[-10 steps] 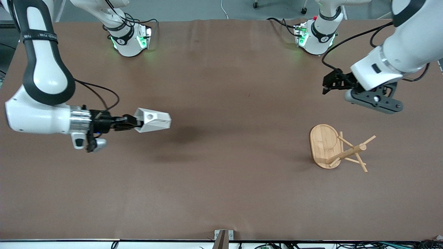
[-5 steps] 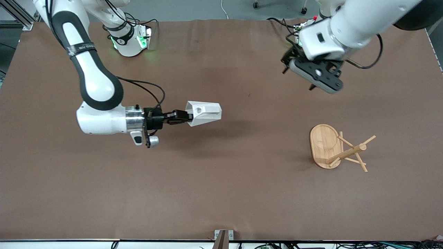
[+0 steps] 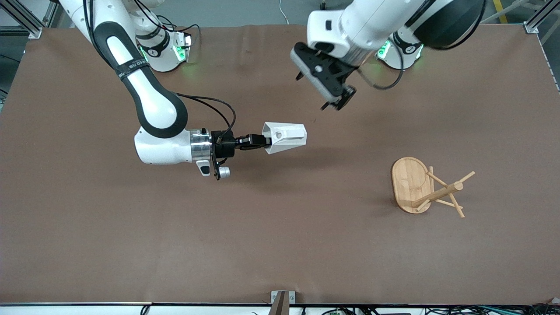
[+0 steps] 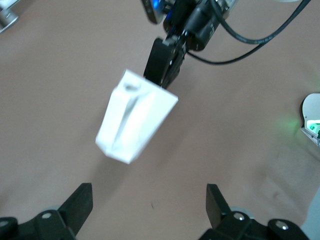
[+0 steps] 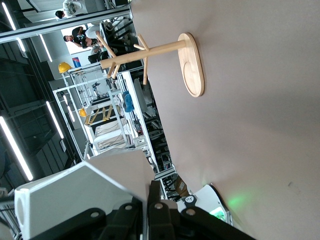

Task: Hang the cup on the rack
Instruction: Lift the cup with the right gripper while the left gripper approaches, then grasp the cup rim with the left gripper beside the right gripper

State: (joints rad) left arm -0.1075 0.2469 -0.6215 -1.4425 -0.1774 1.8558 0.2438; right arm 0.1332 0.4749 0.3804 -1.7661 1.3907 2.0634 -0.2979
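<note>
Two tools airborne: right tool clenched on cup above table; left tool released above table.

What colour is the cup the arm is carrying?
Plain matte white cup, clearest in the front view.

The cup hangs over mid-table — the rack stands well apart, toward the left arm's end.
</note>
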